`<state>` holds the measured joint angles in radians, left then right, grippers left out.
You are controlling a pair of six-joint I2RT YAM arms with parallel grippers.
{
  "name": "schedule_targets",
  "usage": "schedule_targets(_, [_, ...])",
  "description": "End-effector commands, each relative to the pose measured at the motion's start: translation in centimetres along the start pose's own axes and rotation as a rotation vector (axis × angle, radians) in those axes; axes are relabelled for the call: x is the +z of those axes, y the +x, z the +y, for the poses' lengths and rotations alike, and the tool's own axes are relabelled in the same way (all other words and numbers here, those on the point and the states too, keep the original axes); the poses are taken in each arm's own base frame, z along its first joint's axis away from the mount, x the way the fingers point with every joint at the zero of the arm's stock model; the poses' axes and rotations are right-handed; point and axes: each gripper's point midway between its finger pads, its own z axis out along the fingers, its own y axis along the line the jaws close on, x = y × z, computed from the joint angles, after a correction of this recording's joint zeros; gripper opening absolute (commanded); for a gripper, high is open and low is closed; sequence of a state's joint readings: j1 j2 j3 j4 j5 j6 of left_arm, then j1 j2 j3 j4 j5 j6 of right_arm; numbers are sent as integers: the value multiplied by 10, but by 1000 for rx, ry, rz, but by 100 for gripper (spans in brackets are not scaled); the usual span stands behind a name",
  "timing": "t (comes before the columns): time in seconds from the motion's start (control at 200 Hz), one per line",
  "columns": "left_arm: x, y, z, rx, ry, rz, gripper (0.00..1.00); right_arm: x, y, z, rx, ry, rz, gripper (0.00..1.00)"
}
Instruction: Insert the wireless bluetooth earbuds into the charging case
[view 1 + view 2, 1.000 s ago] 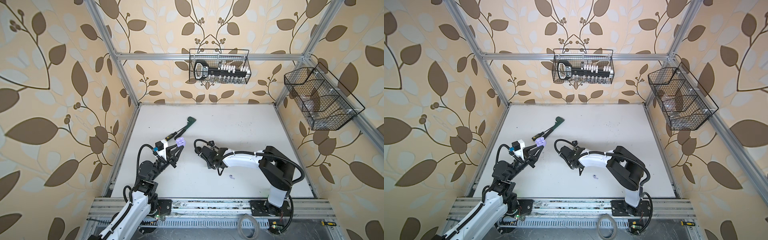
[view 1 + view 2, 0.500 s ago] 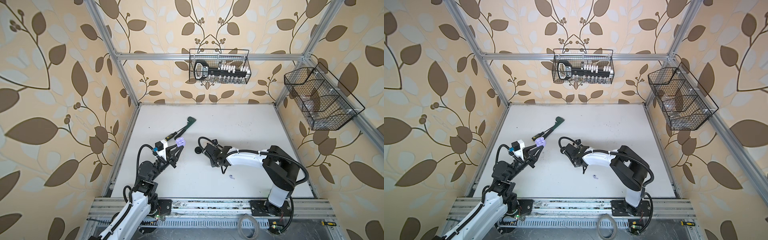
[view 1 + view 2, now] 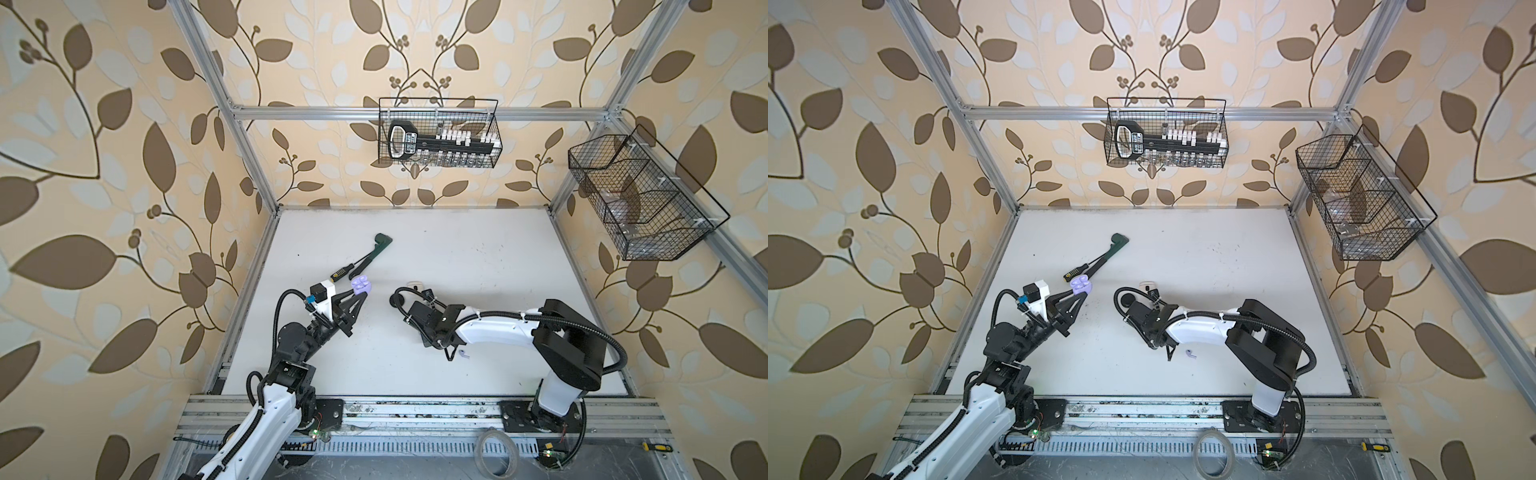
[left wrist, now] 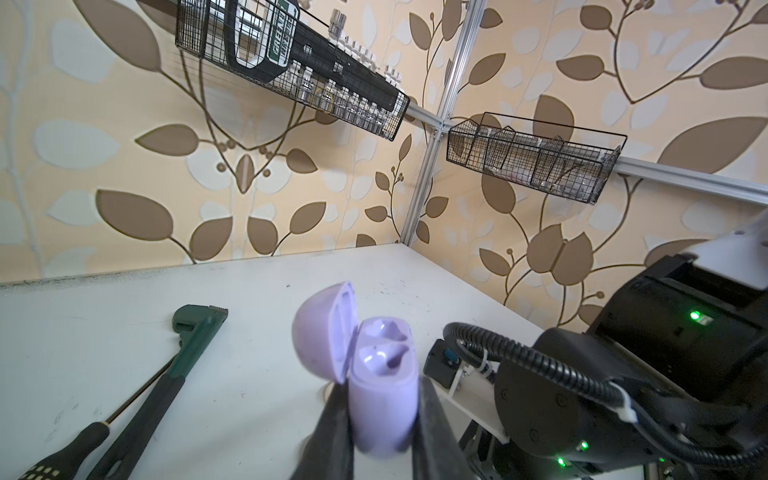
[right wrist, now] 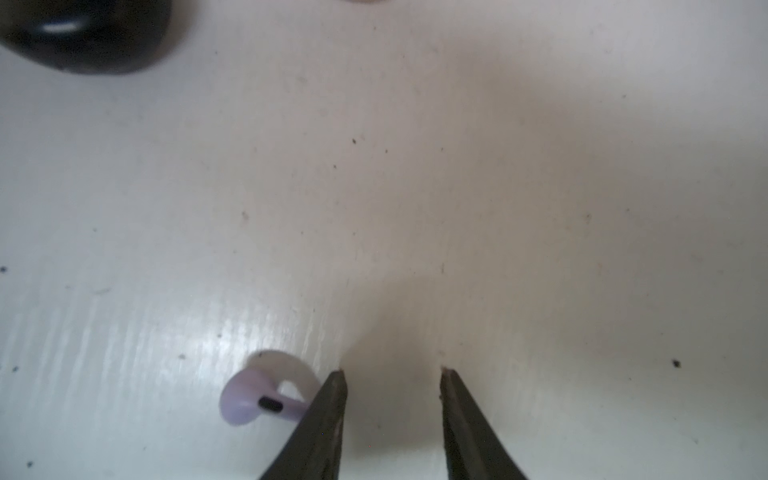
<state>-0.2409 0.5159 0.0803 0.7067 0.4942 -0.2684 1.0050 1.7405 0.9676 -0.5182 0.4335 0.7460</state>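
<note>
Two tools, a green wrench (image 3: 371, 254) and a screwdriver (image 3: 341, 272), lie at the left of the surface (image 3: 478, 257). Are they part of your job? (desk)

No, they lie to one side of the work. Beside them your left hand (image 4: 379, 384) is clamped on the lavender charging case (image 4: 384, 415). It is held up with the lid swung back and the mouth facing up, so an earbud can drop in. Both wells look empty. (floor)

And to the right? (desk)

Your right hand (image 5: 392, 374) is down at the surface, fingers apart with nothing between them. The lavender earbud (image 5: 249, 401) lies just outside one finger, its stem running behind that finger, well apart from the case. I'd judge you need to shift across before closing. A dark rounded thing (image 5: 83, 33) lies further off. (floor)

Baskets? (desk)

They hang on the walls, out of play. The back basket (image 3: 436, 99) carries a socket rack (image 3: 440, 143). The right basket (image 3: 665, 237) is divided, its contents too faint to name. (floor)
</note>
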Motion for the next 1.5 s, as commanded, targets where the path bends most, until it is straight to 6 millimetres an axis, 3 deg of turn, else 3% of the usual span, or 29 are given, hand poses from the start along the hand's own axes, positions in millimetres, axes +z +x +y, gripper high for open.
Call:
schedule_targets(0.0, [-2,-9,-4,26,15,-36,0,-7,18,-8,0,17,38,39])
schedule_targets(0.2, [-4,-9,-6,24,19,-40,0,-25,6,-4,8,-25,-16,40])
schedule_targets(0.405, [-4,-10,-10,28,37,-41,0,-46,-16,28,-104,-210,-120,49])
schedule_targets(0.685, [-3,-11,-10,32,41,-42,0,-23,-8,40,-182,-229,-80,47])
schedule_targets(1.08, [-1,-9,-7,31,35,-34,0,13,6,20,-195,-83,7,37])
schedule_targets(1.495, [-2,-9,-7,31,32,-36,0,23,10,12,-159,-70,35,30])
